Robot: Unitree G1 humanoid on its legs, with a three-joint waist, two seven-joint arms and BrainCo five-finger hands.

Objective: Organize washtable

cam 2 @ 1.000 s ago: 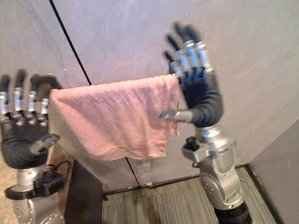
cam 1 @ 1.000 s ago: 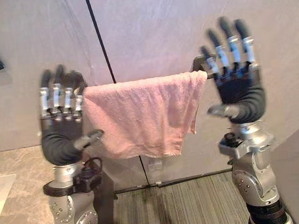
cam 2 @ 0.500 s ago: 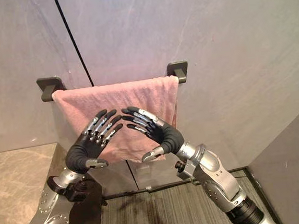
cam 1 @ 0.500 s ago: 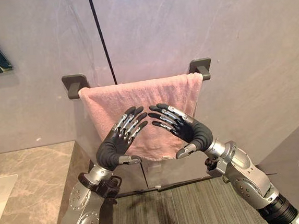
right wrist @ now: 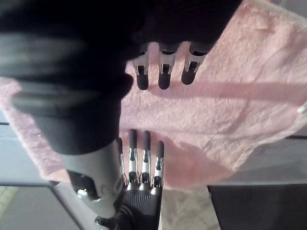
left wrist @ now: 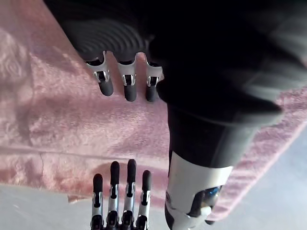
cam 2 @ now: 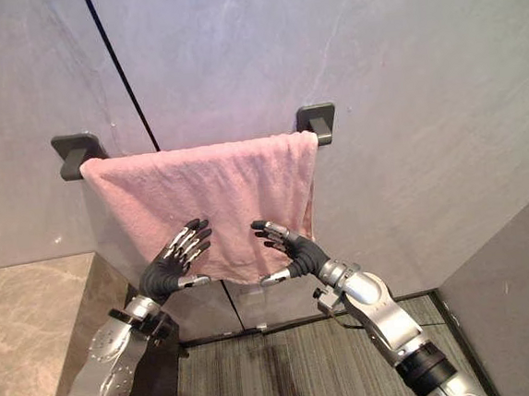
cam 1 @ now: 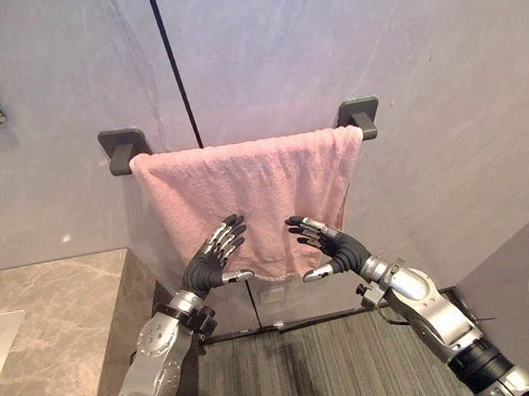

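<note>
1. Towel position. The pink towel (cam 1: 250, 195) is draped over a wall-mounted rail between a left bracket (cam 1: 123, 147) and a right bracket (cam 1: 359, 114). Its long axis is horizontal and parallel to the wall, running from bracket to bracket. The cloth hangs straight down, and its lower hem is roughly level. At the right end, a narrow strip of the rear layer shows past the front edge.

2. Left hand. The left hand (cam 1: 206, 268) is raised in front of the lower part of the towel, left of its centre. Its fingers (cam 1: 226, 236) are straight and spread, pointing up toward the cloth, and grip nothing. The left wrist view shows the fingertips over the pink surface. Contact cannot be determined.

3. Right hand. The right hand (cam 1: 336, 250) is at the same height, right of centre, with its palm turned toward the left hand. Its fingers (cam 1: 306, 227) are extended and hold nothing. The two hands are apart.

4. Surroundings. The marble table (cam 1: 53, 318) lies at lower left, below the towel's level and clear of it. The grey wall (cam 1: 325, 44) has a black vertical seam (cam 1: 175, 76) that passes behind the towel.
</note>
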